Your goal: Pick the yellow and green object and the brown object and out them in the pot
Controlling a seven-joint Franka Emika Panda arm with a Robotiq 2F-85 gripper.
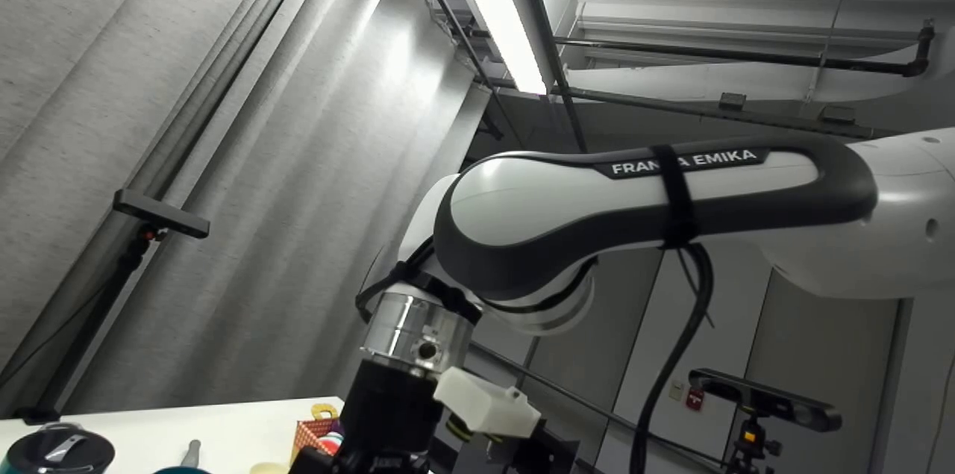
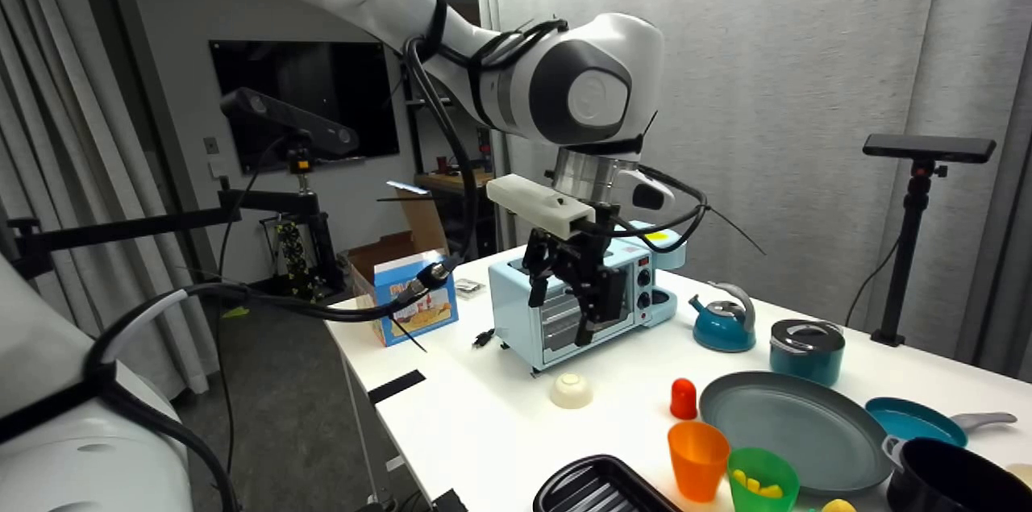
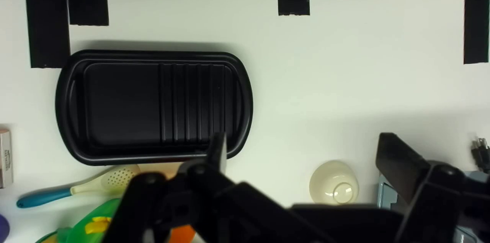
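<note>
My claw [image 3: 300, 151] is spread wide with nothing between its fingers; it hangs over the bench [image 2: 500, 431] in front of the toaster oven [image 2: 518, 322], with the overturned cream bowl [image 3: 333, 181] below. I take the step in hand to be the approach to the first pick.

I can't single out the yellow and green object for sure. My best guess is the green cup [image 2: 763, 461] with yellow pieces [image 2: 771, 491] inside, close beside the orange cup [image 2: 697, 459]; whether they touch, I can't tell. The brown object I can't identify either, though the small printed box [image 3: 5, 159] at the wrist view's edge is a candidate. For the pot I'd choose the open black pot [image 2: 951, 480], next to the gray plate [image 2: 790, 431].

To do this well, I'd travel high toward the cups and centre the target in the wrist view before dropping. I'd turn the claw so neither finger lands on the orange rim. The cup's wall looks thin and may flex, so I'd close gently and only as far as needed. Lifting straight up and keeping it level should stop the pieces spilling; then I'd clear the pot's rim well before lowering and letting go.
</note>
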